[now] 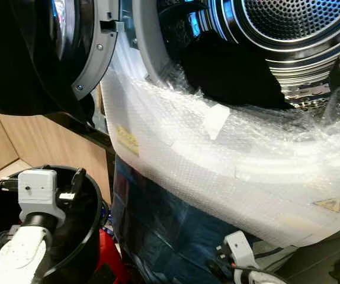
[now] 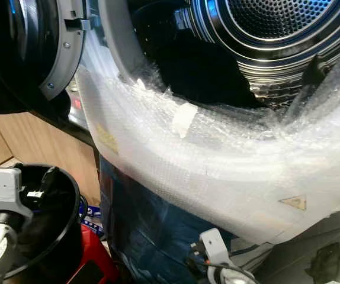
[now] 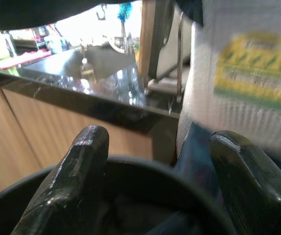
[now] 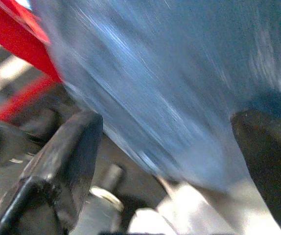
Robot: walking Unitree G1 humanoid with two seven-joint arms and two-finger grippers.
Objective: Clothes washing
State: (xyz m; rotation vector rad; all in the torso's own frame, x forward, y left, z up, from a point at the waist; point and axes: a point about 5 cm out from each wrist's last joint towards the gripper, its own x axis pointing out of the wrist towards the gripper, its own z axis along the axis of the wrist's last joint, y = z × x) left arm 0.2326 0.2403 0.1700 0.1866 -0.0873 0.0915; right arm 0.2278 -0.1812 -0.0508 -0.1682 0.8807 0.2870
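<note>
The washing machine's steel drum (image 1: 294,29) stands open, its dark door (image 1: 45,53) swung out to the left. A dark garment (image 1: 229,71) lies at the drum's mouth. Bubble wrap (image 1: 229,165) covers the machine's front below the opening. At the lower left is a black laundry basket (image 1: 90,219) with dark clothes inside. My left gripper (image 3: 155,181) hangs open just over its rim (image 3: 130,166). My right gripper (image 4: 170,161) is low and open, close against the machine's blue film-covered front (image 4: 170,73), with nothing between its fingers; that view is blurred.
Wooden cabinet fronts (image 1: 16,136) run along the left under a dark countertop (image 3: 91,78). A red object (image 1: 108,260) sits on the floor beside the basket. The open door overhangs the basket area.
</note>
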